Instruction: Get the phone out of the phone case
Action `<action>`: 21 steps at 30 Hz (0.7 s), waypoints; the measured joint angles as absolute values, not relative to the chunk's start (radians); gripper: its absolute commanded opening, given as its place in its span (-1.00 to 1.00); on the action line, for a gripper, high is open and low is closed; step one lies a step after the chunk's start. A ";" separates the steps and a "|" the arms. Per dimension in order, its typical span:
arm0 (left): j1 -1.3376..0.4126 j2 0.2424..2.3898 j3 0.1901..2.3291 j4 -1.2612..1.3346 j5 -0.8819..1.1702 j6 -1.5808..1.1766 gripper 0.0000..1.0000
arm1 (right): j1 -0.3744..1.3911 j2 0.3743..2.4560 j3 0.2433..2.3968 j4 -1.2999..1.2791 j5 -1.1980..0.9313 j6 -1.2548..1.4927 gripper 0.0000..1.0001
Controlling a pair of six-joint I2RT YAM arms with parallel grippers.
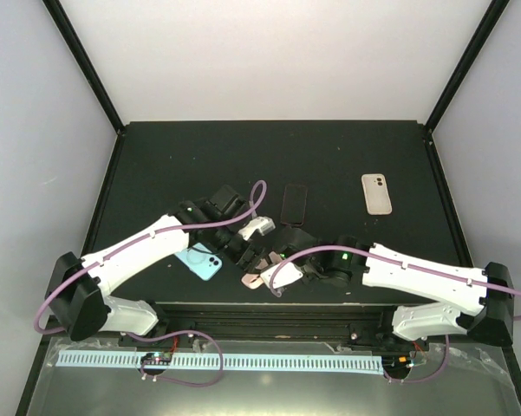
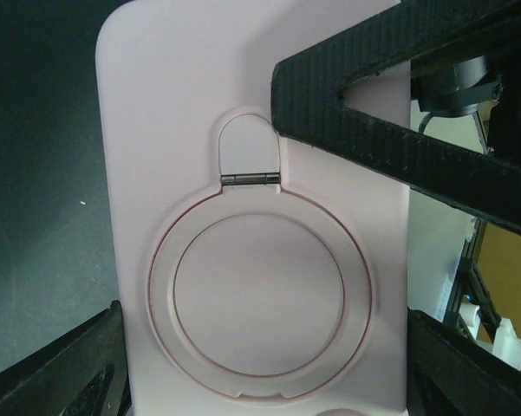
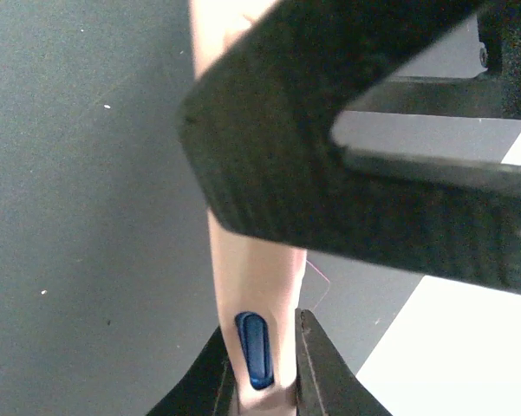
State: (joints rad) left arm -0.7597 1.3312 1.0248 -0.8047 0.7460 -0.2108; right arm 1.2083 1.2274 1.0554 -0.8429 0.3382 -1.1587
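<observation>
Both grippers hold a pale pink phone case (image 1: 253, 279) above the table's near middle. In the left wrist view its back (image 2: 260, 217) fills the frame, with a round ring holder (image 2: 258, 295) and hinge. My left gripper (image 1: 248, 250) (image 2: 264, 381) is shut across the case's width, one finger at each bottom corner. My right gripper (image 1: 279, 267) (image 3: 262, 381) is shut on the case's thin edge (image 3: 247, 269), where a dark blue side button (image 3: 255, 349) of the phone shows through a cut-out. The right gripper's finger (image 2: 390, 104) crosses the case's upper right.
A light blue phone or case (image 1: 199, 261) lies flat just left of the grippers. A black phone (image 1: 295, 202) lies behind them. A beige case (image 1: 376, 192) lies at the back right. The table's black mat (image 1: 156, 165) has raised edges.
</observation>
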 measured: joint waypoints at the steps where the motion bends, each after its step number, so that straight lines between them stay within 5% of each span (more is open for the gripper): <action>1: -0.759 1.332 1.026 -0.809 0.746 -0.212 0.52 | 1.210 1.228 1.055 -0.841 0.339 -1.159 -0.89; 8: -0.732 1.269 1.031 -0.797 0.701 -0.217 0.98 | 1.203 1.206 1.054 -0.846 0.330 -1.121 -0.98; 17: -0.667 0.880 0.978 -0.471 0.471 -0.257 0.98 | 0.978 1.097 1.055 -0.986 0.103 -1.021 -0.98; 21: -0.667 0.748 0.809 -0.276 0.446 -0.300 0.78 | 0.756 1.092 1.128 -1.035 -0.160 -0.911 -0.98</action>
State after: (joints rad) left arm -0.6670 0.7483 0.8085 -0.2760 0.4461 -0.2996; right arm 0.7563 1.0916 1.1278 -1.0348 -0.1604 -0.9112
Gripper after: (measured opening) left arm 0.934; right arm 0.104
